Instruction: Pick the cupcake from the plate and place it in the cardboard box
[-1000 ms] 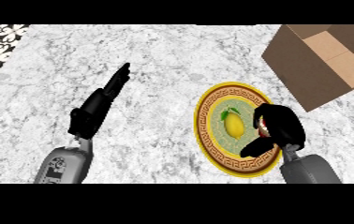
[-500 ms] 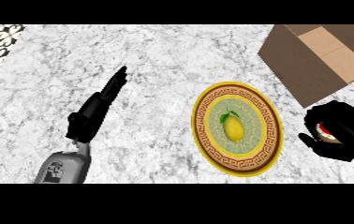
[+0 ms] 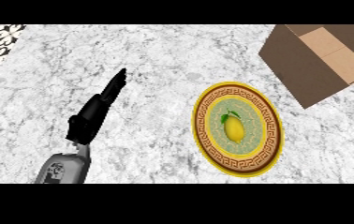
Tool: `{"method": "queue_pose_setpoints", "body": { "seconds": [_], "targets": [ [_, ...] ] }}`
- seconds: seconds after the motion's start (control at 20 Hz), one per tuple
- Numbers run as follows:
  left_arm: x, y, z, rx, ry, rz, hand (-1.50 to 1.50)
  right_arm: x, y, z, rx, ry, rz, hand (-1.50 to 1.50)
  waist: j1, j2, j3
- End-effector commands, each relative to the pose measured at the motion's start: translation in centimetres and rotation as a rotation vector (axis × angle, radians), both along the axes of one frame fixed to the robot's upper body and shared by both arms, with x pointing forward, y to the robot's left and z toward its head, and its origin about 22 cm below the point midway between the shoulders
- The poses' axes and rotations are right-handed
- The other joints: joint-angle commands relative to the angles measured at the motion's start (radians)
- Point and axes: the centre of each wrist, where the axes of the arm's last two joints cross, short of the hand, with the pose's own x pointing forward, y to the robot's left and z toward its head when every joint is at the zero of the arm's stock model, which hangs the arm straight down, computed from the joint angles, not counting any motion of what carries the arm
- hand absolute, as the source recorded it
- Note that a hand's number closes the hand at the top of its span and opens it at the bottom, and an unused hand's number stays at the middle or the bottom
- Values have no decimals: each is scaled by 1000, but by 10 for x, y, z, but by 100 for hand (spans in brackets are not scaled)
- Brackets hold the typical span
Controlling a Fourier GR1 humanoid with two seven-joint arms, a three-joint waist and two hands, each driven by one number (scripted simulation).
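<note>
The round gold-rimmed patterned plate point(image 3: 238, 127) on the white marble desk point(image 3: 159, 59) carries only a yellow lemon point(image 3: 235, 129); no cupcake is visible. The brown cardboard box point(image 3: 311, 61) lies up-right of the plate. The left hand point(image 3: 97, 110) rests left, fingers straight and together. The right hand is out of view.

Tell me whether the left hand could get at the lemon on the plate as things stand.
Probably yes: the left hand lies open on the counter, with only bare surface between it and the lemon on the plate.

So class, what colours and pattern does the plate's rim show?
The plate has a yellow edge and a brown band with a gold key pattern, seen in the head view.
</note>
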Motion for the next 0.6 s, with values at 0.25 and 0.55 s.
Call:
{"method": "queue_pose_setpoints", "body": {
  "seconds": [0.25,0.55],
  "targets": [
    [7,3,6,3,-11,5,0,-38,-63,74,251,-101,59,150,5,0,-2],
    [4,-21,8,-1,3,-25,0,-33,-72,105,337,-60,-47,150,29,4,-1]
  ]
}}
